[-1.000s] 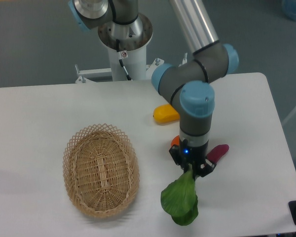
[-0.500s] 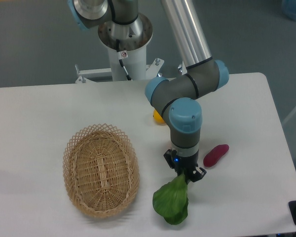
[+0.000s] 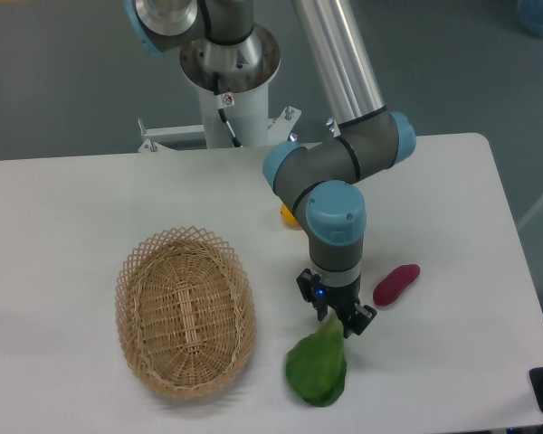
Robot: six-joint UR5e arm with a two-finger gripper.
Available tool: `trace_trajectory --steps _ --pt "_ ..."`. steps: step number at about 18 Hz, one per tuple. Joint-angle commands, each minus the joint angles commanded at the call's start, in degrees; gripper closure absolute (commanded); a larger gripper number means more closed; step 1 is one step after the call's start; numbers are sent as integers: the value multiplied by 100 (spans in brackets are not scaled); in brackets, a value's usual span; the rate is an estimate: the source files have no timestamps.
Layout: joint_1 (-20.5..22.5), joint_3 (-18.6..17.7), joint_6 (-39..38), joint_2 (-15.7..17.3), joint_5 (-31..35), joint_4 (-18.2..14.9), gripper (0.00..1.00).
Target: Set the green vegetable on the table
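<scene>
The green vegetable (image 3: 317,367) has broad dark green leaves and lies on the white table (image 3: 452,362), right of the basket and near the front edge. Its stem end points up into my gripper (image 3: 336,323), which hangs straight down over it. The jaws appear shut on the stem end, which they hide. The leaves look to rest on the tabletop.
A woven wicker basket (image 3: 185,310) stands at the left front. A purple sweet potato (image 3: 396,283) lies just right of my gripper. A yellow fruit (image 3: 288,215) is mostly hidden behind the arm. The robot base (image 3: 226,81) stands at the back.
My gripper has moved left and slightly down with the green vegetable. The leaves have come to lie lower and flatter on the table. The arm now hides the orange and most of the yellow fruit.
</scene>
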Motion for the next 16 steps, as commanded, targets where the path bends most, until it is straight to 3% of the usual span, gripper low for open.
trace_trajectory --steps 11,16 --pt "26 835 -26 333 61 -97 0" --pt "254 1019 35 711 44 -517 0"
